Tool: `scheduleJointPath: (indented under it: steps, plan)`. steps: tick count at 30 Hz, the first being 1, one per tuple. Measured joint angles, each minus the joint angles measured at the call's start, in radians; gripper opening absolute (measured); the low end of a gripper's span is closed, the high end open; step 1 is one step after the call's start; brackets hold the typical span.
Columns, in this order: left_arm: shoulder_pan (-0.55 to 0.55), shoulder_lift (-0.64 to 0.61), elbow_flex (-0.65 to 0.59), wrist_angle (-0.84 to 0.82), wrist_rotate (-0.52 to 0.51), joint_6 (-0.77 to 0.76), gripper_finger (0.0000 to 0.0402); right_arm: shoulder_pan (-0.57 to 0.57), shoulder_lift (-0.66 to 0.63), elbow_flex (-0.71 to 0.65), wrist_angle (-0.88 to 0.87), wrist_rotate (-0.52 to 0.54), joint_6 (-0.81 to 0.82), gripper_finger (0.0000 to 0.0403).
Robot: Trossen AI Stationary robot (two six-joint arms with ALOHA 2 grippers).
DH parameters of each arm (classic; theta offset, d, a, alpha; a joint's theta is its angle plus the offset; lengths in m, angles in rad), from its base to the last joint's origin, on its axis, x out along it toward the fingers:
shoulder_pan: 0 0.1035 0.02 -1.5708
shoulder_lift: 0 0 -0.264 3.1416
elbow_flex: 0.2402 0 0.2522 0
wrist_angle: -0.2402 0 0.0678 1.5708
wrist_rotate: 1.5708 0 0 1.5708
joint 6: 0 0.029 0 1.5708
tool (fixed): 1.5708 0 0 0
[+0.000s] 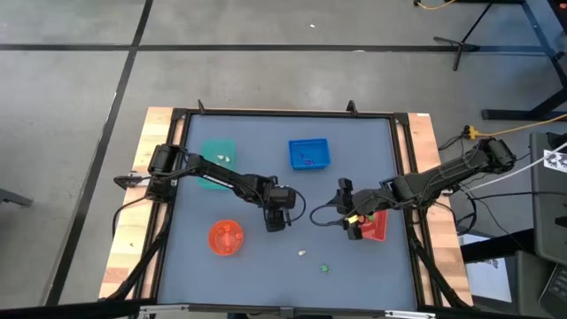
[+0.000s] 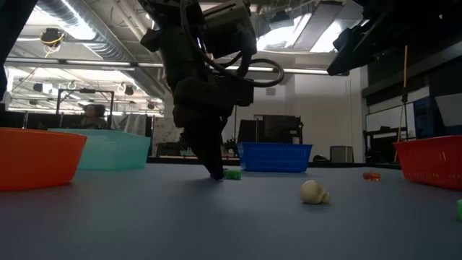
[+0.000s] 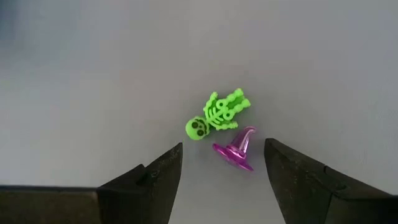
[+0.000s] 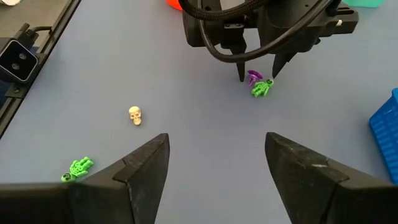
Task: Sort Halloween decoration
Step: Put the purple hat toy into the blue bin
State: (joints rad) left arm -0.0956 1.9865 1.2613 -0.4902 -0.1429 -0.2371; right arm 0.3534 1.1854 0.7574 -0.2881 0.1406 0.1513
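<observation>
A: While the sorting is partly underway, how much is looking finished?

B: Judging by what is lying loose, a fair amount is remaining. A purple witch hat (image 3: pixel 235 152) and a green skeleton (image 3: pixel 217 114) are lying side by side on the gray table (image 1: pixel 257 159), touching or nearly so. Nearer the front edge, a cream skull (image 4: pixel 135 114) and a second green skeleton (image 4: pixel 77 168) are waiting, well apart from each other.

A: What are the arms doing?

B: The left gripper (image 3: pixel 222 167) is hanging low over the table's middle, its fingers standing open on either side of the purple hat and gripping nothing. The right gripper (image 4: pixel 216 163) is hovering near the red tray (image 1: pixel 376 228), fingers spread wide and empty, facing the left arm.

A: And the containers?

B: Four are sitting on the table. The teal tray (image 1: pixel 218 159) at the back left is holding at least one pale trinket. The blue tray (image 1: pixel 308 153) at the back centre is showing small marks inside that I cannot identify. The orange bowl (image 1: pixel 225 237) at the front left is holding something small, too tiny to name. The red tray at the right is partly hidden by the right arm, so its contents are unclear.
</observation>
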Motion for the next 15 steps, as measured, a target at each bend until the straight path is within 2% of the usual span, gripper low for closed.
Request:
scheduleJointPath:
  steps: [11, 15]
  plan:
    - [0.000, 0.000, 0.000, 0.004, 0.000, 0.001, 0.0212, 0.000, 0.000, 0.000, 0.000, 0.000, 0.000, 0.0264]
    - [0.000, 0.000, 0.000, 0.004, 0.001, 0.001, 0.0200, 0.000, 0.000, 0.000, 0.000, 0.000, 0.000, 0.0264]
